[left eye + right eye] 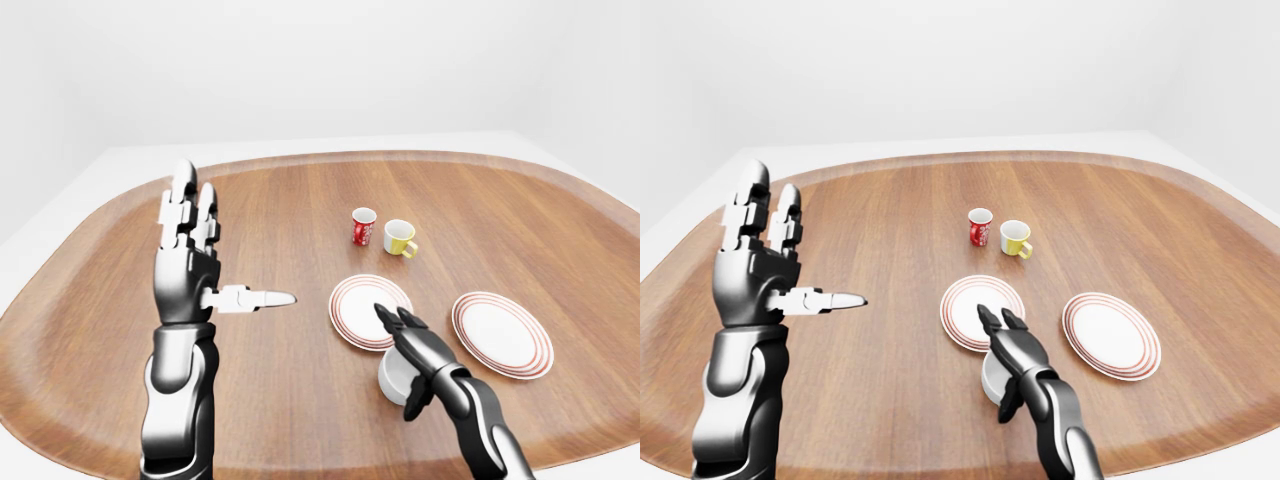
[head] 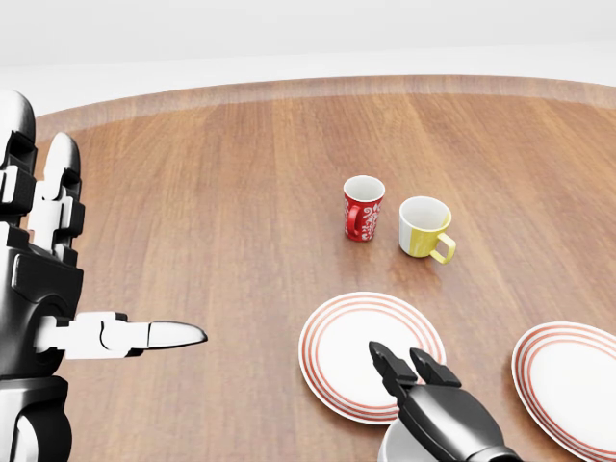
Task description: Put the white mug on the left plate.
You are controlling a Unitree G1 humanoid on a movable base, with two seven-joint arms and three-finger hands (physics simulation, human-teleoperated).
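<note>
At the bottom of the left-eye view, a little right of centre, the right hand [image 1: 412,352] lies over the white mug [image 1: 394,378]. Its dark fingers [image 1: 388,320] are open and stretched out over and past the mug, so it does not seem to grip it yet. The mug stands on the wooden table [image 1: 280,390], just below the left plate [image 1: 355,300] and very close to its lower rim; I cannot tell if they touch.

On the left side of the same view the left hand [image 1: 190,255] is raised upright and holds nothing. Two fingers point up, side by side, and the thumb [image 1: 262,298] stretches out sideways to the right.

To the right of the mug lies the right plate [image 1: 502,334], also with red rings. Higher up, near the centre, stand a red mug [image 1: 363,227] and a yellow mug [image 1: 399,238], close together.
</note>
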